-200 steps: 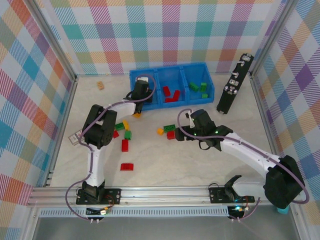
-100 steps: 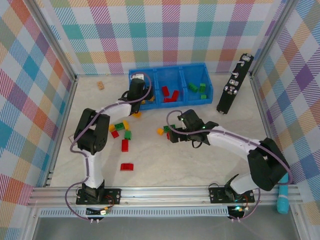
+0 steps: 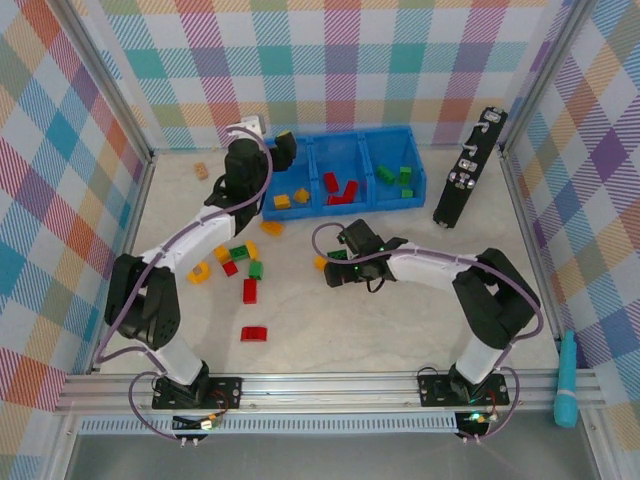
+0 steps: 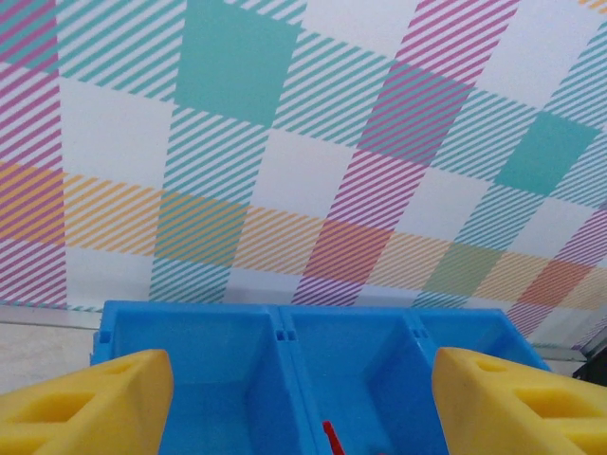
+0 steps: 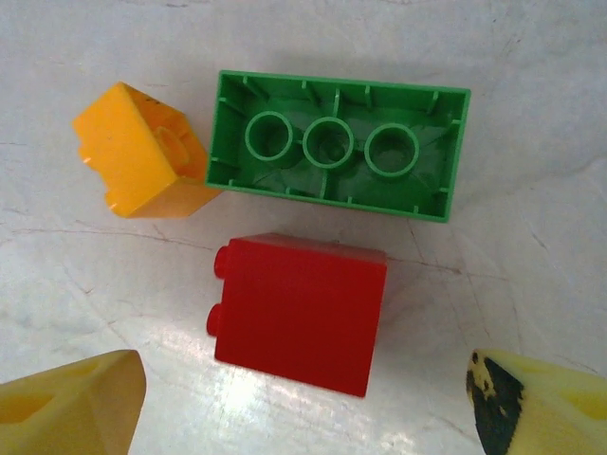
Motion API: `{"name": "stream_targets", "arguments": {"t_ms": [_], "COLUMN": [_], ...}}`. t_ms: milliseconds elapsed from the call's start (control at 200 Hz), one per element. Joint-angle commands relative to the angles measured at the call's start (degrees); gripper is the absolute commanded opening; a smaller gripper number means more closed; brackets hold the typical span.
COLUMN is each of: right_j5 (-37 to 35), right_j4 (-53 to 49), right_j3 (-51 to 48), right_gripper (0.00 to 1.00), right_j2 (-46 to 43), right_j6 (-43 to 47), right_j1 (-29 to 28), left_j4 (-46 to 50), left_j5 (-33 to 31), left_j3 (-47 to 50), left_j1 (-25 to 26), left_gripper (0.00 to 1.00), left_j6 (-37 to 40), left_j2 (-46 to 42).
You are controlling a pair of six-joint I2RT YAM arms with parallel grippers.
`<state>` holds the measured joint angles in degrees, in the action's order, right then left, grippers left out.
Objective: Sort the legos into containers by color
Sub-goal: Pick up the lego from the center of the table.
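The blue three-compartment bin (image 3: 340,146) stands at the back of the table. It holds yellow legos (image 3: 283,200) in the left compartment, red ones (image 3: 348,191) in the middle and green ones (image 3: 406,178) on the right. My left gripper (image 3: 280,152) hangs open and empty above the bin's left end, its yellow fingers (image 4: 85,403) wide apart over the bin (image 4: 285,332). My right gripper (image 5: 303,408) is open just above the table over a red lego (image 5: 299,313), with a green lego (image 5: 337,144) and an orange lego (image 5: 147,163) lying beyond it.
Several loose legos (image 3: 250,290) lie scattered on the table left of centre. A small tan block (image 3: 201,170) sits at the back left. A black tool (image 3: 468,168) leans at the right of the bin. Plaid walls close in three sides.
My left gripper opened over the left compartment, then rose; yellow legos lie there now. My right gripper slid left over the red, green and orange legos.
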<state>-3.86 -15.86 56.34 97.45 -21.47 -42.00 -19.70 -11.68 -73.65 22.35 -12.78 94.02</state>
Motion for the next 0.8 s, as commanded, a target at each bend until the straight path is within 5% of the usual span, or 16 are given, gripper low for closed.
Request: {"name": "stream_targets", "arguments": {"t_ms": [0, 125, 380, 530, 795], "right_j5": [0.8, 0.9, 0.3, 0.2, -0.5], "right_j4": [0.7, 0.6, -0.3, -0.6, -7.6], "right_j3": [1.9, 2.5, 2.7, 3.2, 4.7], "right_gripper": [0.86, 0.77, 0.51, 0.44, 0.41], "right_j2": [2.1, 4.2, 5.7, 5.5, -0.2], "right_j6": [-1.3, -1.5, 0.0, 2.1, 3.8], "right_j1": [-0.3, -0.3, -0.2, -0.3, -0.3], "left_j4": [0.0, 3.5, 28.1, 44.1, 55.3], "left_j5": [-1.8, -2.5, -4.0, -8.0, -8.4], "left_j3": [2.5, 6.4, 12.0, 15.0, 18.3], "left_j1": [-0.5, -0.4, -0.4, -0.5, -0.5], "left_gripper": [0.72, 0.73, 0.73, 0.74, 0.74], "left_j6": [-1.7, -1.5, 0.0, 2.2, 1.8], "left_j2": [-5.6, -12.1, -26.2, -33.8, -41.5]}}
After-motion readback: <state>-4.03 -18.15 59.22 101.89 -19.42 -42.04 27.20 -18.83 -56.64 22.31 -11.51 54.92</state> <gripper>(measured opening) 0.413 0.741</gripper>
